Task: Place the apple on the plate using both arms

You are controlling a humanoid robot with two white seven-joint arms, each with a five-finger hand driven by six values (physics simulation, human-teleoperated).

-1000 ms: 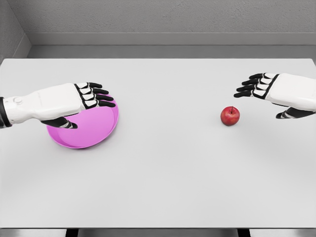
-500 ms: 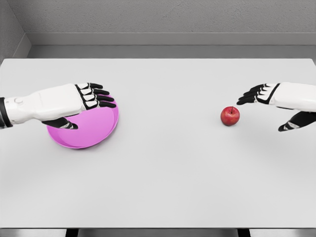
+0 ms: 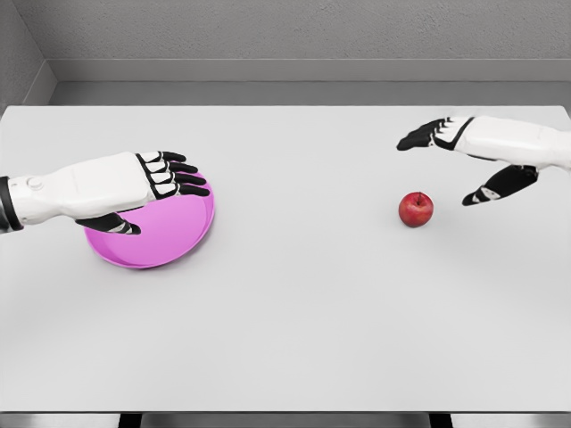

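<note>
We have smooth white shells on both forearms, and on the left hand (image 3: 147, 189) and right hand (image 3: 464, 152) black fingers with white knuckle segments. A black band rings our left arm near the frame edge.

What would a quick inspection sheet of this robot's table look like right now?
Surface: white table, flat and bare apart from two things.
Job's things: red apple upright on the table, right side; pink plate at the left, holding nothing.
Clutter: nothing seen.
Hands: left hand open over the plate; right hand open, above and behind the apple, not touching.
Cables: nothing seen.
Surroundings: grey wall behind.
</note>
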